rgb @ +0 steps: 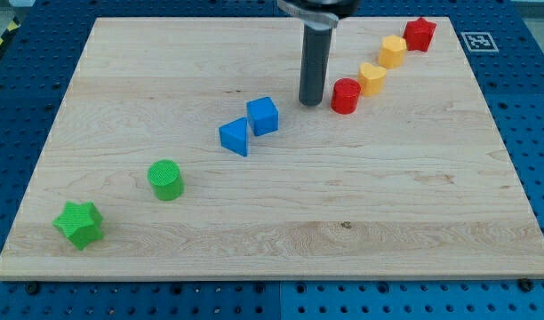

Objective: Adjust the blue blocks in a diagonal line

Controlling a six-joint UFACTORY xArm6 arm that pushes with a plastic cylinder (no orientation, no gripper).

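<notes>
Green star [79,223] aside near the desk's [432,222] bottom-left corner, my tip [310,101], no claw to report, seemingly clear of the centre-desk blue cube [263,116] and blue wedge [235,136], should nudge gently, keeping their diagonal.

Surface [414,204]: pale wood, visible grain, matt, smooth. Blue cube [263,116] and blue triangular block [235,137]: matt plastic look, faint ribbing (same on green cylinder [165,180]). Rod: dark, slight sheen, metal-like; my tip [310,103] same finish. Around surface edges: blue perforated base [521,107], painted-metal look.
</notes>
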